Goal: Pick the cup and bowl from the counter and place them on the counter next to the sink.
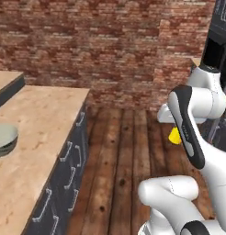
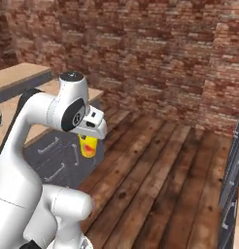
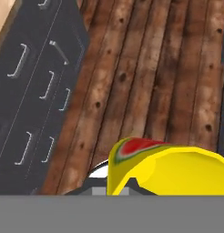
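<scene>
the yellow cup [image 2: 88,146] is held in the gripper [image 2: 91,137], whose jaws are clenched on it. the cup hangs below the hand, out over the brown plank floor [image 2: 155,185], off the worktop [image 1: 36,137] and in front of the dark cabinet fronts [image 2: 53,158]. in the left base view the cup [image 1: 174,136] is seen as a small yellow patch behind the white arm, between the forearm and the lower arm segment. in the hand view the cup [image 3: 168,170] is seen close up at the lower right, with a red and green watermelon mark on its side; the floor [image 3: 150,77] lies beneath it and the cabinet fronts [image 3: 36,91] with pale handles run along the left.

the bowl [image 1: 4,139] is set on the worktop near its left edge in the left base view, upright, partly cut by the picture edge, well apart from the cup. a raised dark-sided block [image 1: 7,85] with a tan top stands at the far left corner of the worktop. a red brick wall [image 1: 110,46] is seen behind the worktop and floor. the sink cannot be made out.
</scene>
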{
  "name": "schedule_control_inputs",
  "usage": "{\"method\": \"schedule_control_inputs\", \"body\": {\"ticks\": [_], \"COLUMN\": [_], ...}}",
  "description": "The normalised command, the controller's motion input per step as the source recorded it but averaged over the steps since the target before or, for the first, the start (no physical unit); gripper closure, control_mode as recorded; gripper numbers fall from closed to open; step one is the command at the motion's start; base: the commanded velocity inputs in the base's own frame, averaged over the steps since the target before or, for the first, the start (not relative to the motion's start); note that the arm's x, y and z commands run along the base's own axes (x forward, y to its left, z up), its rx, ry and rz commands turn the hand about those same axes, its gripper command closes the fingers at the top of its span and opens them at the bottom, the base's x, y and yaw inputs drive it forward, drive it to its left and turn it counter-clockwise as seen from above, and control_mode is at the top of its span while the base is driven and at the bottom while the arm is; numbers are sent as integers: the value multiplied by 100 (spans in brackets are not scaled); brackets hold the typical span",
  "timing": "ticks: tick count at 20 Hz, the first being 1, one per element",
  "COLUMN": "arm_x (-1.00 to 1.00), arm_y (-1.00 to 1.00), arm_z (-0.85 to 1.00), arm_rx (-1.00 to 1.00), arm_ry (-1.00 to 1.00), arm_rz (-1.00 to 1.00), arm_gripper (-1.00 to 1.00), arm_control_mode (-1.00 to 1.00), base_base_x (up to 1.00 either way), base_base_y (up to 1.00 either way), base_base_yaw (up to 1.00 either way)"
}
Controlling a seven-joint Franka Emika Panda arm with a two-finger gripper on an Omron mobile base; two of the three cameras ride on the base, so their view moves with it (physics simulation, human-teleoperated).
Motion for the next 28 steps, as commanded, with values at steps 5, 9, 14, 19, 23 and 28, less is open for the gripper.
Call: {"method": "schedule_control_inputs", "body": {"ticks": [5, 9, 14, 19, 23, 28], "arm_x": [0, 0, 0, 0, 0, 0], "arm_y": [0, 0, 0, 0, 0, 0], "arm_z": [0, 0, 0, 0, 0, 0], "arm_rx": [0, 0, 0, 0, 0, 0], "arm_ry": [0, 0, 0, 0, 0, 0], "arm_rz": [0, 0, 0, 0, 0, 0], "arm_gripper": [100, 100, 100, 100, 100, 100], "arm_control_mode": [100, 100, 100, 100, 100, 100], "base_base_x": [1, 0, 0, -26, -68, -86], "base_base_y": [-45, -32, -5, 14, -1, -4], "base_base_yaw": [-72, -68, -61, -44, -42, -41]}}
